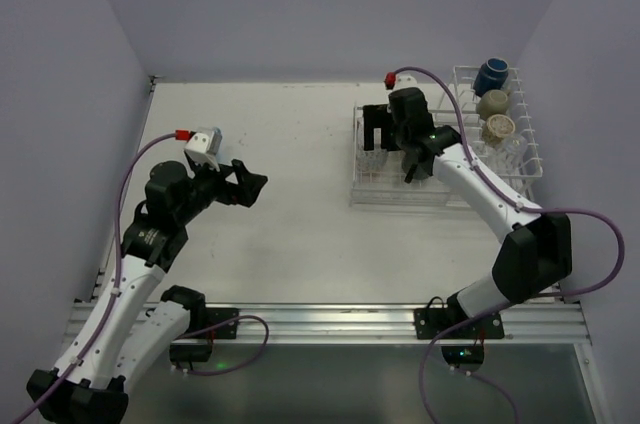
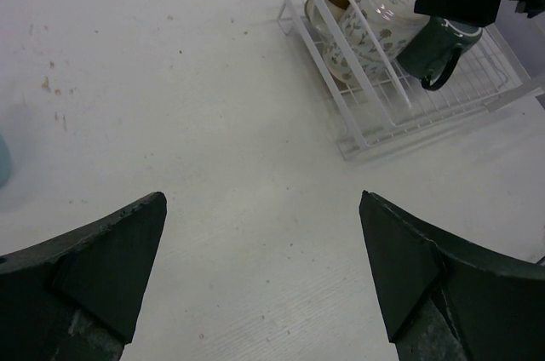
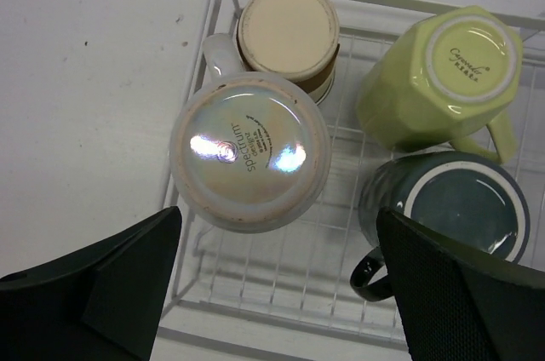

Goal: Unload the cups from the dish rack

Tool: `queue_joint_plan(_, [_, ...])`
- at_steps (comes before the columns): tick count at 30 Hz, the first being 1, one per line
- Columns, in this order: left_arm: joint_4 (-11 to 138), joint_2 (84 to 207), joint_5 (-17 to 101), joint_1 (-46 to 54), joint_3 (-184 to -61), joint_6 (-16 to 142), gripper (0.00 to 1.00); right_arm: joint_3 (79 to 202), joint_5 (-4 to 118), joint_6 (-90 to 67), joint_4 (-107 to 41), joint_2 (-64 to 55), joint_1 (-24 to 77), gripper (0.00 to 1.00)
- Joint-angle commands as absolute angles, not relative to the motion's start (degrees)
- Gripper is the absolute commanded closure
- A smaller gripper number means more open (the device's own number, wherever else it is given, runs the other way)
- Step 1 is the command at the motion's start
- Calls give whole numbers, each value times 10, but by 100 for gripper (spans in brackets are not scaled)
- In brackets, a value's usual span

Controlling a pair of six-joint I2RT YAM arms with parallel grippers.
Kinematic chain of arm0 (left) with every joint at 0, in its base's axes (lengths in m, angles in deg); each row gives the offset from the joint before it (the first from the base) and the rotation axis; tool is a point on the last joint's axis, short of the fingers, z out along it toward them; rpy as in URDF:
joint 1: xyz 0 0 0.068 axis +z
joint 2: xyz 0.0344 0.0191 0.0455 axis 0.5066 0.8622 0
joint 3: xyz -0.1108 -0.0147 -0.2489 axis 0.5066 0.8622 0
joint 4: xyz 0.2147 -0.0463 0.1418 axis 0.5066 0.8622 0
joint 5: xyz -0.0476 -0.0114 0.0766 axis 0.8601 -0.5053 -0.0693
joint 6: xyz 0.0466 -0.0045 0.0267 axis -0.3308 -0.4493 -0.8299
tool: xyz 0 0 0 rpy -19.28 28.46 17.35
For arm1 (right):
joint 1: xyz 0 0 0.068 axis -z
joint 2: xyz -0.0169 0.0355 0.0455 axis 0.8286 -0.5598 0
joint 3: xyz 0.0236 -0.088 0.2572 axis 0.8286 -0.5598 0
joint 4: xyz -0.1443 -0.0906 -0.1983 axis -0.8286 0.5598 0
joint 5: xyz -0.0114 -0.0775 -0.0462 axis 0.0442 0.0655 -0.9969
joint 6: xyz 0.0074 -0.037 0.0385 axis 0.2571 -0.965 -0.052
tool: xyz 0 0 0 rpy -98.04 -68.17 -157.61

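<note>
The white wire dish rack (image 1: 396, 191) stands at the back right, with its upright basket (image 1: 528, 159) on the far side. On its flat part several cups stand upside down: a white patterned one (image 3: 249, 151), a beige-brown one (image 3: 287, 33), a pale green one (image 3: 434, 71) and a dark one (image 3: 451, 208). My right gripper (image 3: 277, 225) hangs open right above them and holds nothing. The basket holds a navy cup (image 1: 491, 75), a beige cup (image 1: 493, 102) and more below them. Left of centre, my left gripper (image 2: 262, 199) is open over bare table, well short of the dish rack (image 2: 400, 123).
A sliver of a light blue thing (image 2: 2, 161) shows at the left edge of the left wrist view. Purple walls close in the white table (image 1: 280, 234) at the back and on both sides. The right arm (image 1: 480, 184) crosses over the rack's front edge.
</note>
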State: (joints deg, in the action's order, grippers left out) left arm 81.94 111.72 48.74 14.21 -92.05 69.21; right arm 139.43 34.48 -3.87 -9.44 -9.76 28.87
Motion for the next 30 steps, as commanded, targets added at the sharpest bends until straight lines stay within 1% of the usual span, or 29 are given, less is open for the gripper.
queue_joint_plan(1, [793, 1116, 492, 119, -921, 670, 0, 1435, 420, -126, -80, -110, 304, 1])
queue_joint_plan(3, [796, 1115, 487, 110, -918, 666, 0, 1447, 480, -143, -76, -116, 314, 1])
queue_joint_plan(8, [803, 1110, 477, 107, -917, 665, 0, 1493, 512, -171, -33, -158, 322, 1])
queue_joint_plan(15, [804, 1109, 475, 107, -917, 664, 0, 1533, 491, -173, 6, -208, 337, 1])
queue_joint_plan(21, [803, 1115, 477, 107, -916, 664, 0, 1565, 515, -178, 30, -234, 337, 1])
queue_joint_plan(25, [803, 1115, 477, 107, -915, 664, 0, 1578, 509, -178, 36, -248, 337, 1])
queue_joint_plan(28, [803, 1115, 478, 107, -916, 664, 0, 1584, 490, -178, 37, -259, 337, 1])
queue_joint_plan(30, [803, 1115, 478, 107, -915, 664, 0, 1587, 450, -178, 44, -264, 337, 1])
